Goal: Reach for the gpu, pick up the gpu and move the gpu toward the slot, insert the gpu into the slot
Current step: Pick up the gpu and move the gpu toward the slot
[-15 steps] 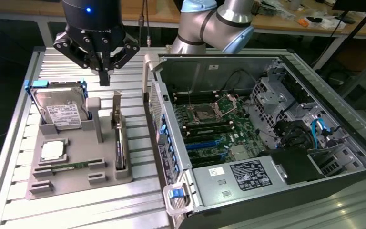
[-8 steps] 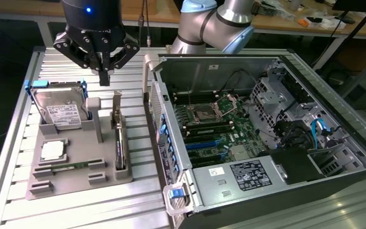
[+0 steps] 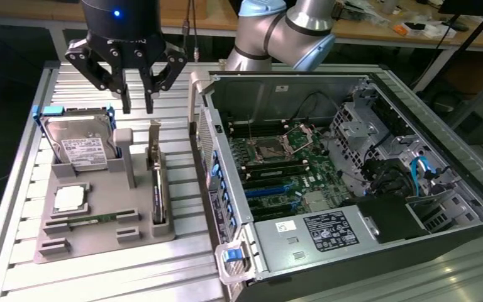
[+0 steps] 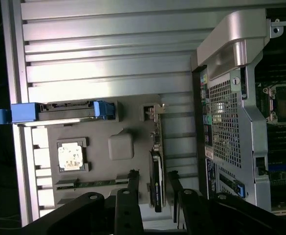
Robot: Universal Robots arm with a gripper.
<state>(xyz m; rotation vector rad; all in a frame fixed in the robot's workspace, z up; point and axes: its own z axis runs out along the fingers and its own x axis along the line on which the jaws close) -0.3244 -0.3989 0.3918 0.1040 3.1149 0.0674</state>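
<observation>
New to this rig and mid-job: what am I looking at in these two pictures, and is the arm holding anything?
This is one robot arm with a fingered gripper. The exterior view comes from a camera off the arm; the wrist view looks along the fingers. On the slatted table sits a grey tray holding a hard drive, a processor chip, a memory stick and the gpu, standing on edge. Beside it is an open computer case; its motherboard carries the blue slot. The gripper hangs open over the tray, above the gpu, holding nothing.
</observation>
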